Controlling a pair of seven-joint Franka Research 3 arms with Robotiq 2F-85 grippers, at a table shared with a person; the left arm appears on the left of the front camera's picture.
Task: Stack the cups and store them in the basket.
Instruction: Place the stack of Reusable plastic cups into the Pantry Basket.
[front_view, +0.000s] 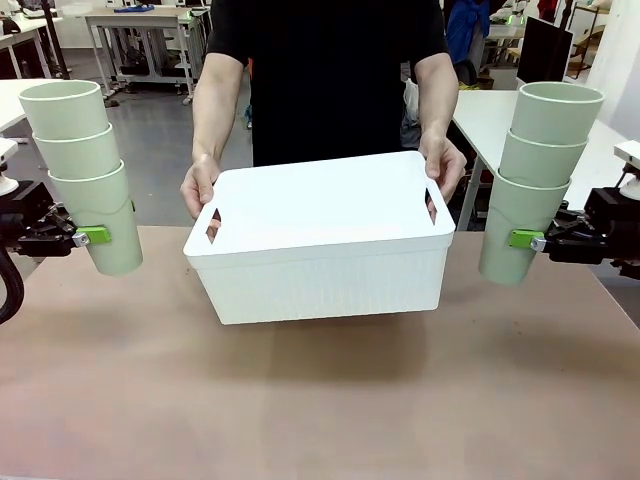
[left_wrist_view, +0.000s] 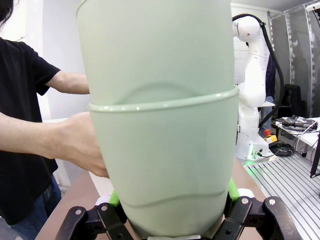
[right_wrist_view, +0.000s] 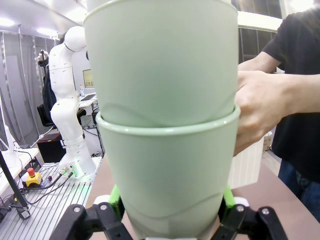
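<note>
A stack of three mint-green cups (front_view: 85, 170) hangs upright at the far left, with my left gripper (front_view: 88, 237) shut on the lowest cup; close up, that cup (left_wrist_view: 160, 145) sits between the green pads. A second stack of three cups (front_view: 535, 175) stands at the far right, held by my right gripper (front_view: 522, 240), the lowest cup (right_wrist_view: 167, 170) clamped between its fingers. Between them a person holds the white basket (front_view: 320, 235) by both short ends, slightly above the table, its top turned upward.
The brown table (front_view: 320, 400) stretches in front of the basket. The person's hands (front_view: 200, 185) grip the basket's hand slots. Other tables and white robot arms stand in the background.
</note>
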